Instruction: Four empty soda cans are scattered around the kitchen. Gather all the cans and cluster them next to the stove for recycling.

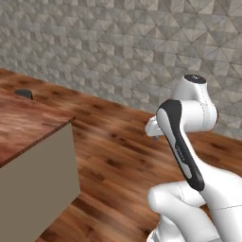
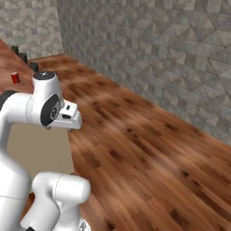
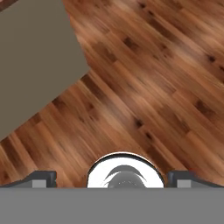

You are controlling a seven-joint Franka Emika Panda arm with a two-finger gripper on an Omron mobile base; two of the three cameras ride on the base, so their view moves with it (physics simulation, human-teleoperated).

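The claw (image 3: 112, 178) is spread and empty. A red can (image 2: 15, 77) stands far off on the tabletop (image 2: 9, 67); likely light, thin-walled and slick, so grip its middle gently.

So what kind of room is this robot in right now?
Probably a kitchen, though little of it shows: a wood-topped counter with plain beige sides, a wood plank floor, a grey stone-tiled wall, and a small red can standing on the counter.

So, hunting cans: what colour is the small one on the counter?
Red; the can shows best in the right base view.
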